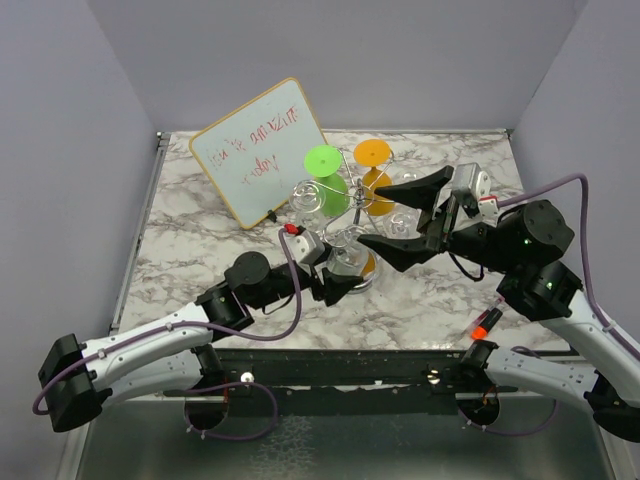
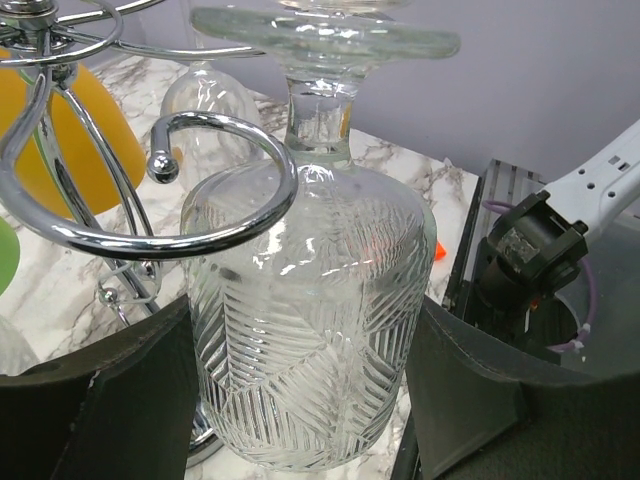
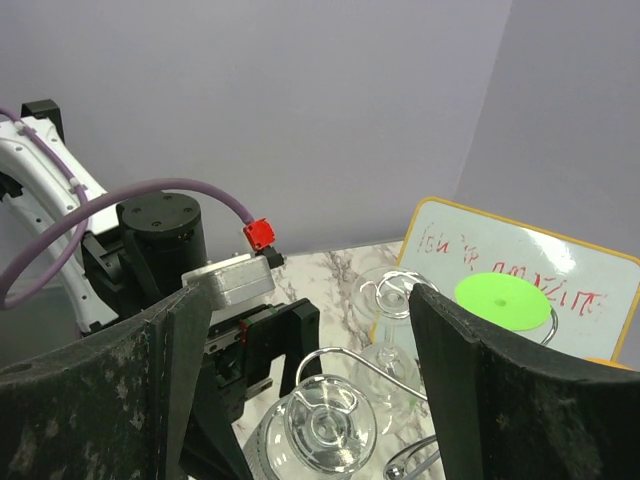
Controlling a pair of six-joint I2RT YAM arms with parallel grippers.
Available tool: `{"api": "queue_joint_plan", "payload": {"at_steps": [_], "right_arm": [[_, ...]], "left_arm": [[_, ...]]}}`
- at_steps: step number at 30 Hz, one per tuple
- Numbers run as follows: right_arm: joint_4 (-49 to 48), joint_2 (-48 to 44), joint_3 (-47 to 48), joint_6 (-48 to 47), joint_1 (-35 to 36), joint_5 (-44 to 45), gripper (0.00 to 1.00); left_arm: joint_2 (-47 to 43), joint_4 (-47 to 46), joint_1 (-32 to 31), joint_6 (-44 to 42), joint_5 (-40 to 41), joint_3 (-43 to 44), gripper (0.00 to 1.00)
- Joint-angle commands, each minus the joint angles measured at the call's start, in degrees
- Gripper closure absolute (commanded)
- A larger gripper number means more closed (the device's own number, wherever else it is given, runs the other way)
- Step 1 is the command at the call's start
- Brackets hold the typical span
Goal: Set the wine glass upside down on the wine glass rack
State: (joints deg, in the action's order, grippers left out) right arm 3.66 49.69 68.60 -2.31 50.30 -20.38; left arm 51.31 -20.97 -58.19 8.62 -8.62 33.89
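A clear ribbed wine glass is upside down at the near side of the chrome wine glass rack. Its stem runs up beside a curled wire arm, and its foot sits well above that curl. My left gripper is shut on the glass's bowl, one dark finger against each side; the top view shows the gripper at the rack's front. My right gripper hovers open over the rack's right side with nothing between its fingers.
A green glass, an orange glass and a clear glass hang upside down on the rack. A whiteboard with red writing leans at the back left. The rack's round base is beside the glass rim.
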Motion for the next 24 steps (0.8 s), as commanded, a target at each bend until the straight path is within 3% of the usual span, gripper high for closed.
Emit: {"api": "queue_joint_plan", "payload": {"at_steps": [1,24], "right_arm": [[-2.12,-0.54,-0.46,0.97,0.41,0.18,0.15],[-2.52,-0.89,-1.00,1.44,0.37,0.73,0.15]], "left_arm": [[0.22,-7.59,0.10,1.70,2.32,-0.31,0.63],[1.77,-11.55,0.10,4.06,15.93,-1.96,0.64]]}}
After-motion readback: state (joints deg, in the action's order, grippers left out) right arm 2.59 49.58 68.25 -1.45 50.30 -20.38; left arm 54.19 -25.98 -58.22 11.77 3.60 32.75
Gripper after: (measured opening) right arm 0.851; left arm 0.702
